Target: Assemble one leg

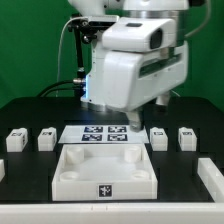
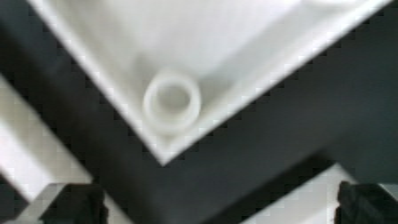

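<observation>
Several white stubby legs stand in a row behind the tray, two on the exterior view's left (image 1: 17,140) (image 1: 46,138) and two on the right (image 1: 158,136) (image 1: 187,136). The large white square tray (image 1: 70,181) lies in front. My gripper (image 1: 135,122) hangs above the tray's near right corner. In the wrist view a tray corner (image 2: 125,60) with a round socket (image 2: 171,100) lies under the gripper (image 2: 214,206). The dark fingertips (image 2: 64,206) stand wide apart with nothing between them. No leg shows in the wrist view.
The marker board (image 1: 100,135) lies flat behind the tray, between the legs. White pieces show partly at the exterior view's left edge (image 1: 2,170) and right edge (image 1: 212,180). The table is black, with a green wall behind.
</observation>
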Tool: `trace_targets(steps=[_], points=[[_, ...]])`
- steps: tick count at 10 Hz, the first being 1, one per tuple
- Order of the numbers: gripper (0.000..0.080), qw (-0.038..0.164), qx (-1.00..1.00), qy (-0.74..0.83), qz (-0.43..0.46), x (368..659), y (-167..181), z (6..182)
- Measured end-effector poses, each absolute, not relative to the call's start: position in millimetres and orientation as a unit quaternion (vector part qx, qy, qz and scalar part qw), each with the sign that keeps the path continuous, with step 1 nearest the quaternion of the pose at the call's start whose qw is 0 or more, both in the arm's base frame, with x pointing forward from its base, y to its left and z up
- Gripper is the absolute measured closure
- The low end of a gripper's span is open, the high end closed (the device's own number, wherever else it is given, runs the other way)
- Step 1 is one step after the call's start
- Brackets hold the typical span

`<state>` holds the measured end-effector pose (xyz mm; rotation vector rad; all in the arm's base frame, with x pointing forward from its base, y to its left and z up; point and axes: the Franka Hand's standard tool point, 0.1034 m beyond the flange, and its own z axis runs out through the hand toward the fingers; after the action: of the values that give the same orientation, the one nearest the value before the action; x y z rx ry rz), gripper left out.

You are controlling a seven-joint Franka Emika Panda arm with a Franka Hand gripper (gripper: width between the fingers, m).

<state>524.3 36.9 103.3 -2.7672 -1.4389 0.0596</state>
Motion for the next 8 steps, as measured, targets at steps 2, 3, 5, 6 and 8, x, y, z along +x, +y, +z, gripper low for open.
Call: trace_targets(steps=[2, 3, 5, 6, 8], points=[[0.015, 0.014, -0.815, -0.579, 0.021, 470.3, 24.8, 87.1], [0.015, 0.018, -0.779, -0.627, 0.021, 448.9, 13.7, 75.3], [0.015, 0.027, -0.701, -0.712, 0.017, 423.0, -7.9, 49.1], [0.015, 0.031, -0.708, -0.705, 0.016, 420.7, -13.5, 38.8], [0.015, 0.032, -0.712, -0.701, 0.009, 429.8, -19.7, 18.5]])
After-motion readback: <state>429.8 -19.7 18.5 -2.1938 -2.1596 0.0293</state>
